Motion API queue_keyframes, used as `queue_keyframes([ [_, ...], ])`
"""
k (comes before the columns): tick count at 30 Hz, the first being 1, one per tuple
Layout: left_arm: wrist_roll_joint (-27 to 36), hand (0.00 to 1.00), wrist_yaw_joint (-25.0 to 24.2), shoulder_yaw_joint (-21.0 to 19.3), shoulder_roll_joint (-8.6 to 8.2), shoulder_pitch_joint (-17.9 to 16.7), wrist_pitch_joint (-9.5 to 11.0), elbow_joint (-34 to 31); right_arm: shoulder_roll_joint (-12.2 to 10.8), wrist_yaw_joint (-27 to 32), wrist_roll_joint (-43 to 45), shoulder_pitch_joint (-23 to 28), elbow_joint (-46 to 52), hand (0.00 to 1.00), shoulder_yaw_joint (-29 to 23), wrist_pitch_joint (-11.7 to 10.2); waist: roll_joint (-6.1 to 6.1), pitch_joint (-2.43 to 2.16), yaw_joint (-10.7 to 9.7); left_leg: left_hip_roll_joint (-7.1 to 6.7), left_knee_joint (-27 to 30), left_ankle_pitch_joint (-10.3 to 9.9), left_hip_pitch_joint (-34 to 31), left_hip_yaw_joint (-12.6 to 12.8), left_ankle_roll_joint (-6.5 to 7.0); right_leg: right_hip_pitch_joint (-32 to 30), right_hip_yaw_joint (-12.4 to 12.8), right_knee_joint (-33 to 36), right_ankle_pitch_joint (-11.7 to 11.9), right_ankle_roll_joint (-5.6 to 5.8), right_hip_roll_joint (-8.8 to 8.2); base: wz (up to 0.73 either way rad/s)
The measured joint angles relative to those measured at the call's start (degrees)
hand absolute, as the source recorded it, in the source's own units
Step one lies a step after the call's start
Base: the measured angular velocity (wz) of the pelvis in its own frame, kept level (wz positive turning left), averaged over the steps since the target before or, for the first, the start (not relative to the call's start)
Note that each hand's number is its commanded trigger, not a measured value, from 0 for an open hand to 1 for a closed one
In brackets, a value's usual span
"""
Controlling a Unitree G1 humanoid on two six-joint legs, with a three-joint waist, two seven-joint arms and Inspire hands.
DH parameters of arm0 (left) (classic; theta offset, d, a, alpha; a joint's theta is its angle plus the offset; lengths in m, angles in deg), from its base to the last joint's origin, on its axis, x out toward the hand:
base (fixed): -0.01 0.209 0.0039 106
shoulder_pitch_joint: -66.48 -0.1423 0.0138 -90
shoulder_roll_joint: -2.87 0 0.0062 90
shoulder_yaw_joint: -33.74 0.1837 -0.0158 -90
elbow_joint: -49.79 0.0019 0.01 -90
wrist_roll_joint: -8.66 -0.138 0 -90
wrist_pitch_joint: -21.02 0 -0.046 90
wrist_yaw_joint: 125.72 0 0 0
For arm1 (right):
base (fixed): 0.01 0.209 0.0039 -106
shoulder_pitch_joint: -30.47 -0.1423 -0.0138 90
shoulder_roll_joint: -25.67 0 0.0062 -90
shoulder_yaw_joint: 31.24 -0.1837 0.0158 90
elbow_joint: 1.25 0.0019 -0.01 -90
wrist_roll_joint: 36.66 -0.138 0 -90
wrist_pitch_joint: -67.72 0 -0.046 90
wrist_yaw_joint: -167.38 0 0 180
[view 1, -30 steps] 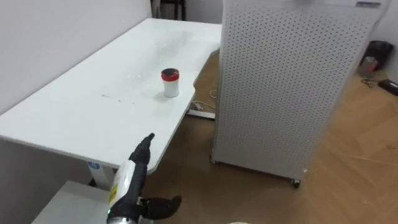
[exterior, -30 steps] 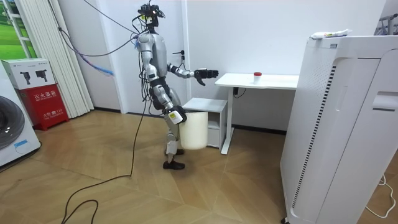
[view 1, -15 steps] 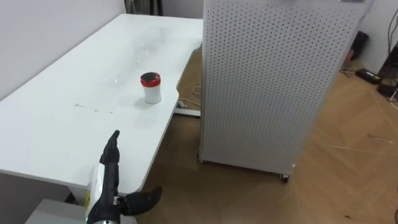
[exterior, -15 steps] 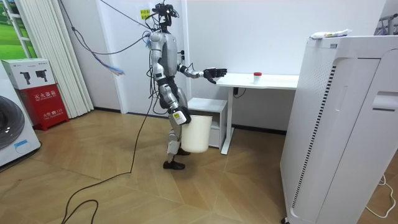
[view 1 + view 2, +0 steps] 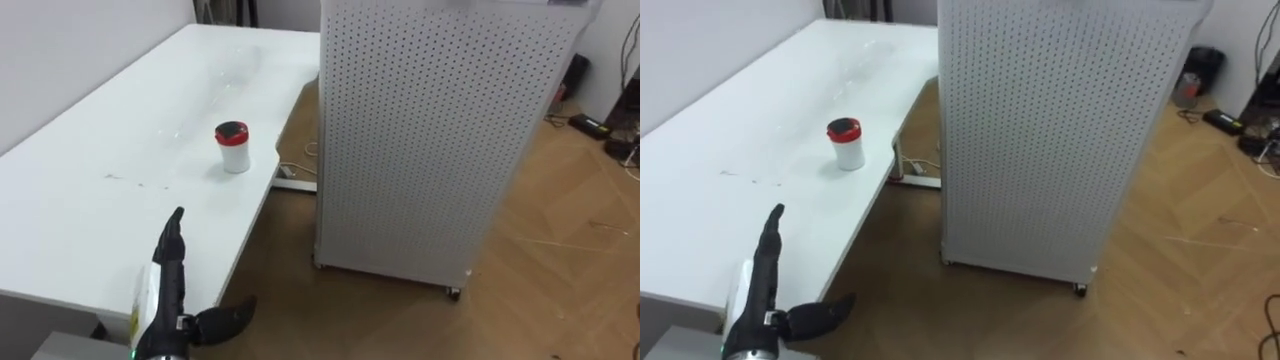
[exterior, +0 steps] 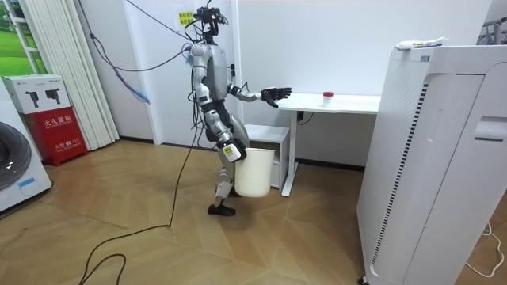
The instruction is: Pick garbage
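Left robot hand (image 5: 168,282) outstretched, fingers (image 5: 175,235) straight, thumb splayed, empty, over table (image 5: 100,150) edge

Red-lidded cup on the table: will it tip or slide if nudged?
Probably tips readily: the cup stands upright, taller than wide, near the edge of the table. Likely light, being small, so the open left hand could skid it. The lid looks closed, so spills seem unlikely.

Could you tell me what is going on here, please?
The robot stands at the near end of a white desk, across the floor from a tall perforated cabinet. Its left hand is held out over the desk's edge, fingers straight, holding nothing. A small white cup with a red lid stands farther along the desk, untouched. Its right hand hangs low, holding a white bin.
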Motion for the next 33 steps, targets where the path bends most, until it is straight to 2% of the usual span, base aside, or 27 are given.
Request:
queue_keyframes([
  [2,1.8,0.0,-0.4,0.1,-0.59,-0.1,0.0,0.0,0.3,0.2,-0.6,0.0,0.0,1.0,0.2,0.0,-0.06,-0.19,-0.5,-1.88,-2.9,-0.5,-3.1,0.0,0.57,0.3,0.4,0.5,-0.7,-0.14,-0.09,0.09],
  [3,1.9,0.0,-0.4,0.1,-0.8,-0.1,0.0,0.3,0.6,0.2,-1.4,0.0,0.0,1.0,0.2,0.2,-0.03,-0.21,-0.2,-3.4,-7.8,-0.3,-4.8,0.0,0.39,0.4,0.4,0.5,-1.0,-0.26,-0.65,-0.21],
  [4,2.0,0.0,-0.3,-0.1,-0.8,-0.1,0.0,0.6,0.6,0.2,-1.4,0.0,0.0,1.0,0.3,0.2,-0.08,-0.22,0.7,-4.95,-15.4,0.7,-5.8,-0.3,-0.17,0.6,0.8,0.4,-1.5,-0.18,-1.02,-0.26],
  [5,2.1,0.0,-0.3,-0.3,-0.81,-0.1,0.1,0.6,0.6,0.3,-1.8,0.0,0.1,1.0,0.7,0.2,-0.03,-0.24,0.8,-5.97,-23.6,3.0,-6.3,-0.5,-0.16,1.0,0.9,0.2,-2.3,0.03,-1.01,-0.18],
  [6,2.1,0.0,-0.3,-0.5,-0.82,-0.1,0.1,0.6,0.4,0.5,-2.0,0.0,0.1,1.0,0.8,0.3,-0.11,-0.19,0.8,-6.3,-26.1,5.7,-6.6,-0.5,0.52,1.4,0.9,0.2,-2.7,0.06,-1.1,-0.04],
  [7,2.1,0.0,-0.3,-0.9,-0.9,-0.5,0.1,0.7,0.3,0.8,-2.0,0.1,0.1,1.0,1.1,0.5,-0.39,-0.5,1.1,-6.95,-28.9,9.5,-6.2,-0.4,1.22,2.1,1.2,-0.2,-3.6,0.47,-1.63,0.0],
  [8,1.5,0.0,-0.4,-1.0,-0.97,-0.6,0.1,0.8,0.4,0.8,-1.9,0.0,0.1,1.0,1.3,1.0,-0.72,-0.84,1.3,-7.94,-30.1,11.6,-5.2,-0.3,2.92,2.6,1.4,-1.2,-4.2,1.06,-2.33,0.0],
  [10,1.0,0.0,-0.2,-0.9,-1.0,-0.8,0.2,0.6,0.6,1.0,-1.9,0.0,0.2,1.0,1.2,1.2,-1.53,-0.92,2.1,-9.09,-29.8,12.8,-4.5,0.2,4.98,3.9,1.3,-3.2,-4.6,1.8,-3.7,-0.12],
  [11,1.1,0.0,0.0,-0.9,-1.0,-1.0,0.6,0.4,0.6,1.0,-1.8,0.0,0.3,1.0,1.2,1.3,-1.73,-0.9,2.3,-9.5,-29.0,12.5,-4.5,0.2,5.09,4.4,0.6,-3.7,-4.6,2.1,-4.22,-0.11],
  [13,1.6,0.0,-0.9,-0.9,-1.22,-1.1,1.3,0.4,1.2,1.1,-0.9,-0.1,0.5,1.0,1.2,1.3,-1.75,-0.91,2.8,-10.67,-25.6,9.0,-4.4,1.6,6.12,5.8,-1.2,-2.8,-5.6,4.12,-6.48,-0.02],
  [14,1.6,0.0,-1.4,-0.9,-1.21,-1.1,1.3,0.4,1.3,1.1,-0.9,-0.1,0.5,1.0,1.2,1.3,-1.69,-0.9,3.4,-10.68,-24.7,8.0,-4.3,2.1,6.28,5.7,-1.2,-1.6,-5.9,4.74,-6.89,-0.17],
  [16,1.8,0.0,-2.5,-0.8,-1.19,-0.7,1.4,0.4,0.9,1.2,-0.9,-0.5,1.5,1.0,1.3,1.3,-1.85,-0.75,3.5,-11.49,-21.3,4.5,-3.7,3.0,7.03,5.1,-4.1,5.5,-6.6,5.99,-8.95,-0.09],
  [17,1.9,0.0,-2.8,-0.8,-1.21,-0.4,1.4,0.5,0.8,1.2,-0.9,-0.6,2.2,1.0,1.3,1.3,-2.1,-0.61,3.5,-11.9,-20.9,3.8,-3.4,3.1,7.2,4.4,-4.6,8.2,-6.6,6.2,-9.73,0.11],
  [18,2.0,0.0,-3.3,-0.5,-1.38,0.1,1.4,0.5,0.9,1.2,-1.0,-0.8,2.9,1.0,1.3,1.3,-2.37,-0.38,3.3,-12.56,-20.2,2.3,-2.9,3.2,7.6,2.6,-5.4,14.0,-5.8,7.68,-10.98,0.11],
  [19,1.6,0.0,-3.9,-0.2,-1.81,0.3,1.6,0.5,1.1,1.1,-1.2,-1.0,2.9,1.0,1.3,1.2,-2.36,-0.35,3.4,-12.81,-19.2,0.9,-2.3,3.2,8.03,1.0,-6.2,19.2,-4.1,9.99,-11.99,0.1],
  [20,1.6,0.0,-3.9,0.4,-1.88,0.3,1.8,0.4,1.2,1.2,-1.3,-1.0,2.9,1.0,1.2,1.1,-2.23,-0.36,3.4,-12.79,-18.7,0.2,-2.0,3.1,8.24,0.2,-6.7,21.4,-2.9,10.85,-12.44,0.03],
  [21,1.6,0.0,-3.9,1.7,-1.77,0.1,2.2,0.4,1.3,1.3,-1.2,-1.0,3.1,1.0,1.2,1.1,-1.96,-0.27,3.9,-12.76,-18.5,-0.8,-1.2,2.9,8.44,-1.6,-7.1,25.2,0.1,11.32,-12.94,0.0],
  [22,1.6,0.0,-4.0,2.6,-1.77,-0.2,2.4,0.4,1.3,1.6,-1.2,-1.1,3.2,1.0,1.2,1.1,-1.38,-0.19,4.0,-12.7,-18.9,-1.3,-0.3,2.2,8.58,-2.6,-7.2,27.6,3.3,11.34,-12.97,0.06],
  [23,1.6,0.0,-4.0,3.1,-1.78,-0.2,2.4,0.4,1.4,1.7,-1.2,-1.1,3.2,1.0,1.2,1.1,-1.04,-0.12,4.0,-12.67,-19.1,-1.4,0.1,1.6,8.6,-2.9,-7.7,28.2,4.1,11.57,-13.03,0.05],
  [24,1.7,0.0,-4.0,3.4,-1.83,-0.2,2.4,0.3,1.5,1.8,-1.3,-1.6,3.4,1.0,1.1,1.1,-0.72,-0.13,4.2,-12.58,-19.9,-1.4,0.4,1.2,8.61,-4.9,-7.9,28.6,3.7,11.69,-13.87,0.0],
  [26,1.6,0.0,-4.0,3.4,-1.73,-0.1,2.4,0.4,1.6,1.4,-1.7,-2.0,3.7,1.0,1.2,1.1,-0.44,-0.15,4.3,-12.29,-21.6,-1.5,1.3,1.0,8.72,-8.7,-7.8,28.1,1.2,11.34,-15.78,-0.06],
  [28,1.7,0.0,-3.8,3.0,-1.51,-0.2,2.4,0.4,1.4,1.0,-1.7,-1.8,3.6,1.0,2.2,1.1,0.2,-0.15,4.4,-10.32,-23.2,-1.4,3.1,0.6,7.93,-12.8,-7.3,21.2,-0.6,11.3,-15.87,-0.02],
  [29,1.8,0.0,-3.6,2.8,-1.28,-0.2,2.4,0.4,1.3,1.0,-1.7,-1.7,3.6,1.0,2.6,1.1,0.16,-0.18,4.2,-9.93,-23.7,-1.4,3.5,0.3,7.5,-13.1,-7.3,17.5,-0.5,11.31,-15.78,0.12],
  [30,1.7,0.0,-3.2,2.3,-0.78,-0.2,2.4,0.4,1.0,0.7,-1.6,-1.8,3.7,1.0,2.9,1.1,0.16,-0.2,3.4,-9.45,-23.7,-1.5,3.9,-1.2,6.49,-13.3,-7.3,9.2,0.1,11.39,-15.23,0.39],
  [31,1.7,0.0,-2.9,1.9,-0.12,-0.2,2.4,0.5,0.9,0.5,-1.4,-1.8,3.9,1.0,2.9,1.1,0.11,-0.27,2.8,-9.02,-23.6,-1.6,3.9,-2.4,5.46,-13.3,-7.2,3.4,3.7,11.46,-14.77,0.51],
  [32,1.7,0.0,-2.7,1.8,0.09,-0.4,2.4,0.7,1.0,0.5,-1.3,-1.7,3.8,1.0,2.9,1.1,0.22,-0.39,2.3,-8.78,-23.4,-1.6,4.1,-3.3,4.71,-12.9,-7.0,1.7,6.0,11.59,-14.36,0.47],
  [33,1.7,0.0,-2.2,1.7,0.29,-0.9,2.3,0.8,1.2,0.5,-0.8,-1.5,3.5,1.0,2.8,1.1,0.71,-0.86,2.0,-7.69,-23.4,-1.7,4.5,-4.0,3.44,-11.2,-7.8,-0.6,7.9,10.75,-12.89,0.22],
])
